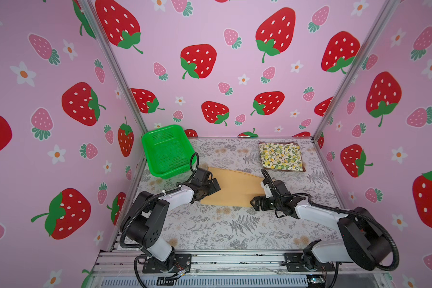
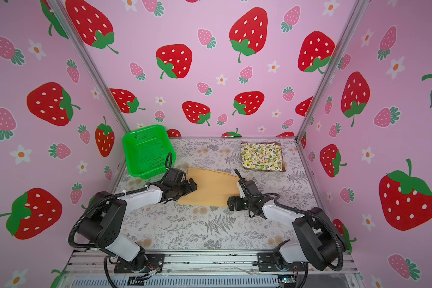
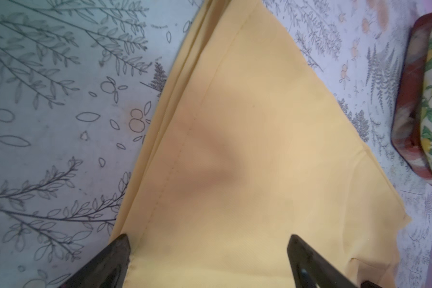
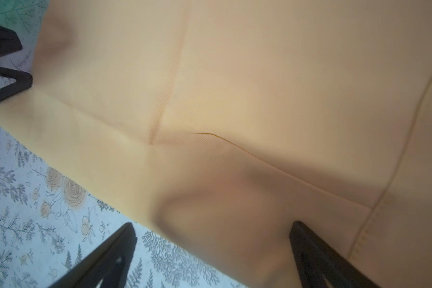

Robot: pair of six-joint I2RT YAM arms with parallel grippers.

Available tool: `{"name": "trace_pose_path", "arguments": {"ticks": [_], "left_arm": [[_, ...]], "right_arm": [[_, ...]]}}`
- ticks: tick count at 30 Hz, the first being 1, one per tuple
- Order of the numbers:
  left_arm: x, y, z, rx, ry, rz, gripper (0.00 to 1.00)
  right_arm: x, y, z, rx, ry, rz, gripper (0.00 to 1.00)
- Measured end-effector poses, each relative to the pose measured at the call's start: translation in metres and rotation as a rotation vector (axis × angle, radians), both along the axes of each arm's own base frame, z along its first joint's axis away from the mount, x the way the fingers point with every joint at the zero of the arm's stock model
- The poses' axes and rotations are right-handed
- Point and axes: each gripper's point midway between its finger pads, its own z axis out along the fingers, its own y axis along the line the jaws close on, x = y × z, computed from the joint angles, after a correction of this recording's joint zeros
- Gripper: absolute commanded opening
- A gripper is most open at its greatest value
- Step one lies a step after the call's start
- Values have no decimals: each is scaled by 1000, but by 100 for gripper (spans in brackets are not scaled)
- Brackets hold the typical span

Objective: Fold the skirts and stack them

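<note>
My left gripper (image 1: 216, 185) stands with its jaws spread wide and holds nothing. It is over the mustard-yellow skirt (image 1: 235, 189), at the end of the skirt that lies nearest to the green basket (image 1: 163, 129). In my left wrist view both fingers (image 3: 112, 261) are above the yellow cloth, one of them right at its layered edge. I cannot tell if the tips press on the cloth or only hang over it.

My right gripper (image 1: 253, 202) is wide open too, and it is empty. It is at the end of the same skirt that is farther from the basket. In my right wrist view one finger (image 4: 309, 249) is over the cloth. The second finger is over the flowered table cover (image 4: 23, 199), just beside the edge of the skirt.

The mustard-yellow skirt lies flat on the table cover, near the basket. It is folded: several layers show along one edge, and a stitched seam runs across it.

The lemon-print skirt (image 1: 279, 155) lies folded well apart from the basket, farther from it than the mustard-yellow skirt. It rests on top of the plaid skirt (image 3: 407, 112), of which only a red-brown border shows under it.
</note>
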Motion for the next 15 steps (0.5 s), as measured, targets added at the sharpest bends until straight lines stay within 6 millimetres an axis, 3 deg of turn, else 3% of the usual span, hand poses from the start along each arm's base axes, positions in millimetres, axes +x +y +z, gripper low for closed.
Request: {"name": "trace_pose_path", "arguments": {"ticks": [10, 15], "left_arm": [[-61, 19, 2, -44, -29, 36, 100], [-77, 38, 20, 7, -27, 55, 99]], "right_arm": [[27, 22, 3, 19, -44, 26, 100], [20, 18, 8, 4, -21, 31, 100]]}}
